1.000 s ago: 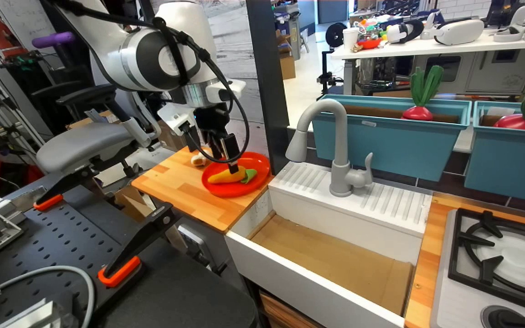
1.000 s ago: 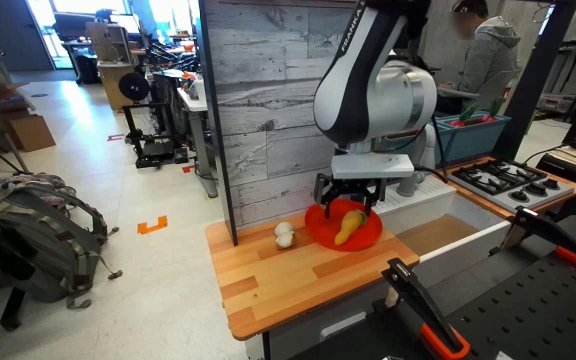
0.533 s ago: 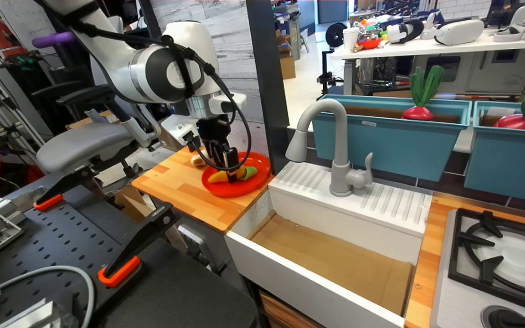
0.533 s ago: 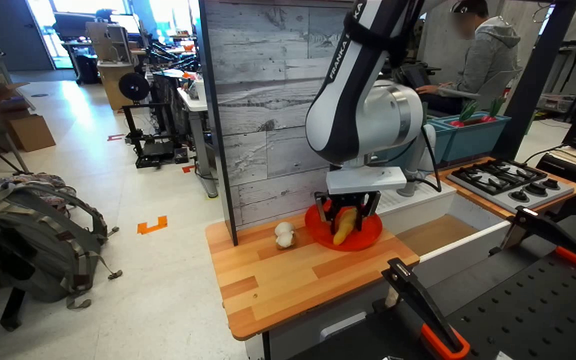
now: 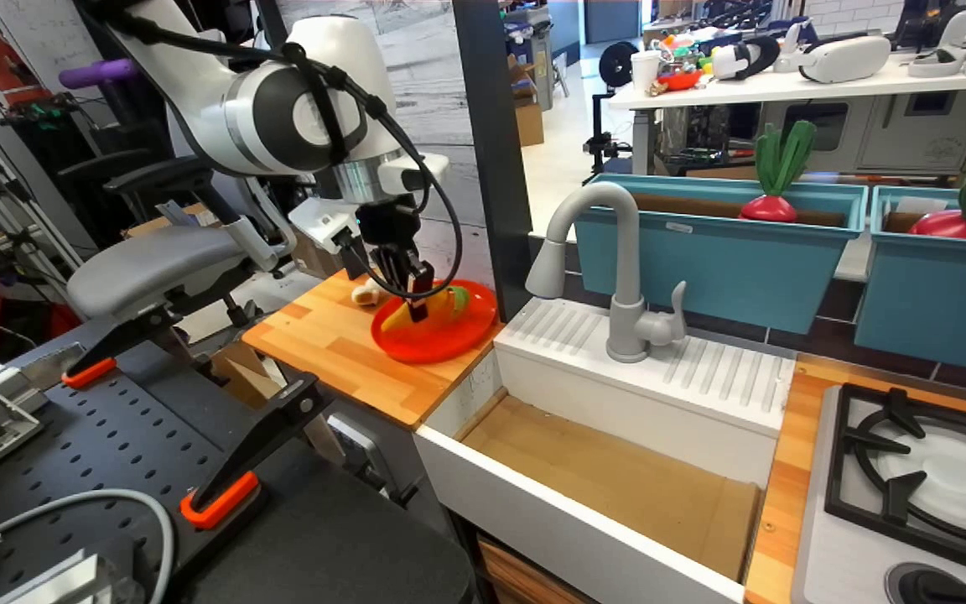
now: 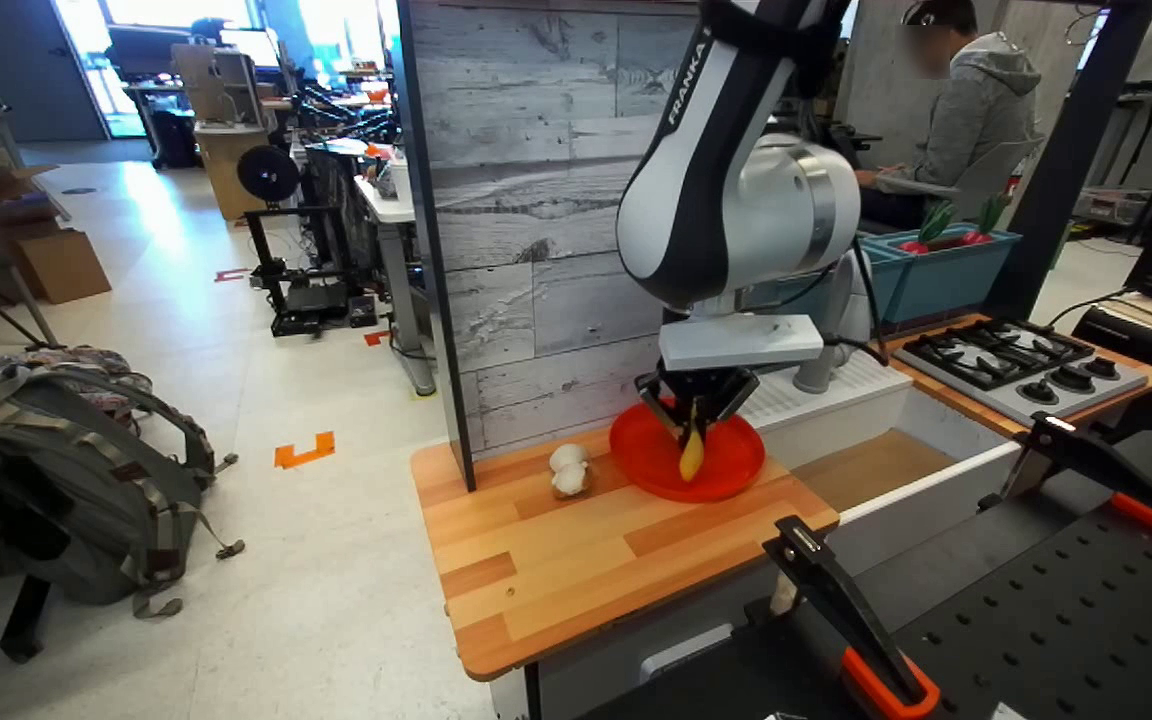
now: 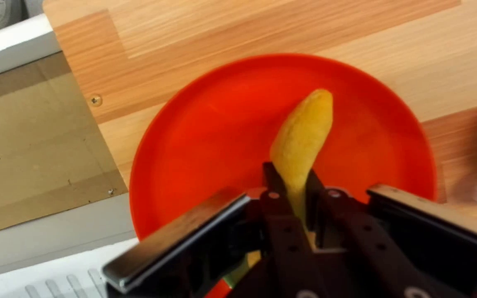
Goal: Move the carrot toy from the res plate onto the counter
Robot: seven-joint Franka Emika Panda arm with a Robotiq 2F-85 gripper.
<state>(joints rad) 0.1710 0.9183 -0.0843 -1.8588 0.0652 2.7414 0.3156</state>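
Observation:
The carrot toy (image 7: 302, 132), yellow with a green leafy end, is pinched between the black fingers of my gripper (image 7: 291, 170) in the wrist view. Its tapered tip points out past the fingertips, while most of the leafy end is hidden behind the gripper. In an exterior view the carrot toy (image 5: 444, 305) appears raised slightly over the red plate (image 5: 449, 342), with the gripper (image 5: 418, 312) around its middle. The red plate (image 6: 641, 450) lies on the wooden counter (image 6: 536, 580), near its sink side.
A white and brown garlic-like toy (image 6: 570, 470) lies on the counter beside the plate. The sink (image 5: 600, 470) with its grey faucet (image 5: 627, 268) adjoins the counter. A grey wood-patterned panel (image 6: 526, 230) rises behind. Black clamps (image 6: 841, 610) stand near the front edge.
My gripper came down over the carrot toy, its fingers drew together on it, and it has since risen a little, the carrot lifting and turning slightly with it.

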